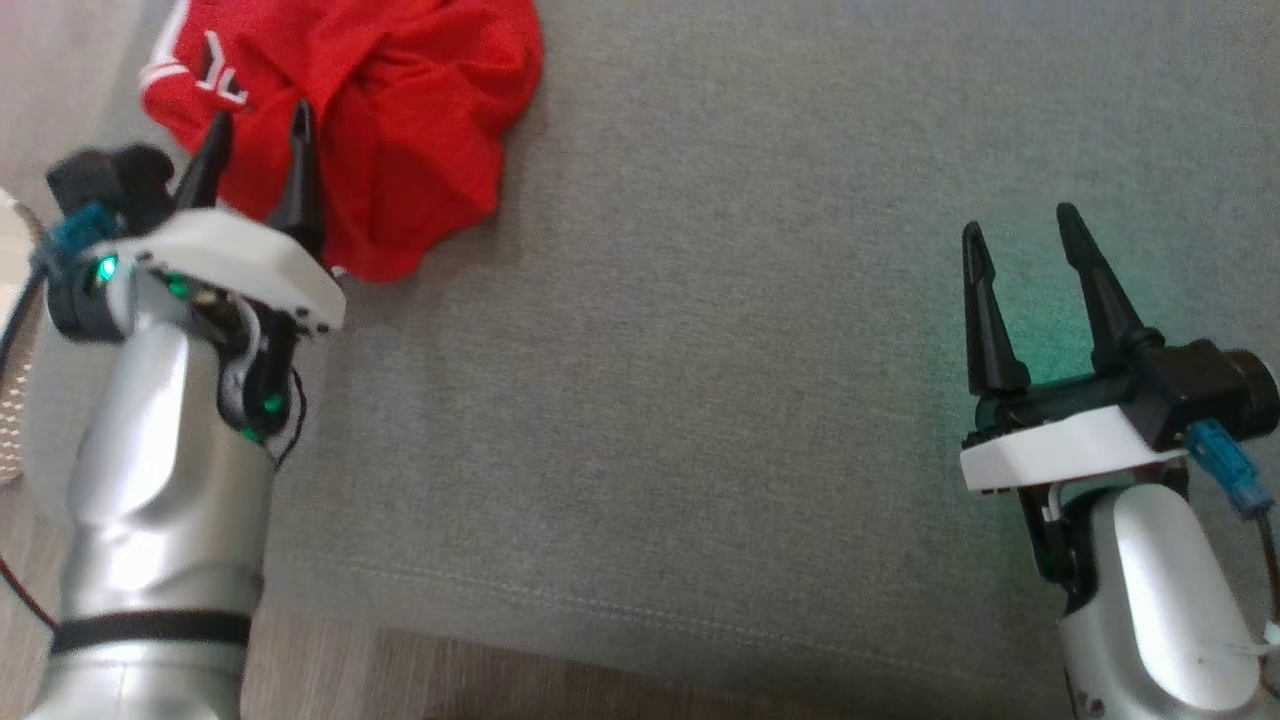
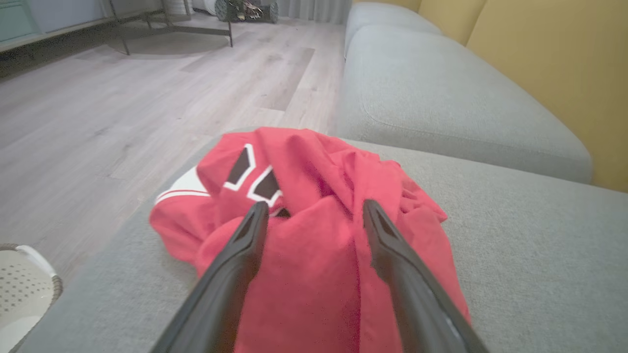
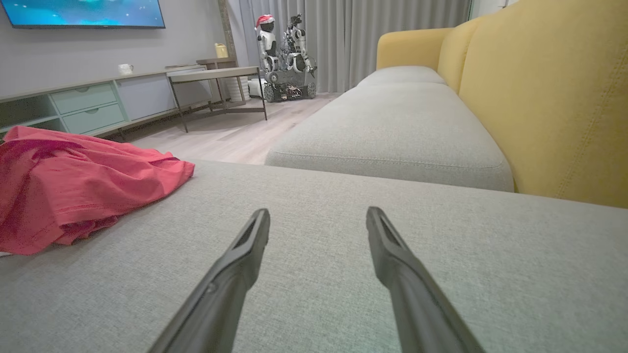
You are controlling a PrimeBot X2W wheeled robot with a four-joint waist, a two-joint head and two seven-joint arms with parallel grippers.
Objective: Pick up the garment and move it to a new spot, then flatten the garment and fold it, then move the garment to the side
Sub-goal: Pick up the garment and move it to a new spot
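A crumpled red garment (image 1: pixel 390 110) with white and black trim lies bunched at the far left of the grey sofa cushion (image 1: pixel 750 350). My left gripper (image 1: pixel 258 125) hovers over its near edge, fingers open and spread across the red cloth (image 2: pixel 314 255), holding nothing. Far off to the right, my right gripper (image 1: pixel 1020 235) stands open above bare cushion. In the right wrist view its open fingers (image 3: pixel 245 260) point along the cushion, with the garment (image 3: pixel 73 186) heaped at the left.
The cushion's front seam and wood floor (image 1: pixel 420 680) run along the bottom of the head view. A white perforated basket (image 2: pixel 24 284) stands on the floor by the cushion's left end. A second grey seat (image 3: pixel 392 127) and yellow backrest (image 3: pixel 554 98) lie beyond.
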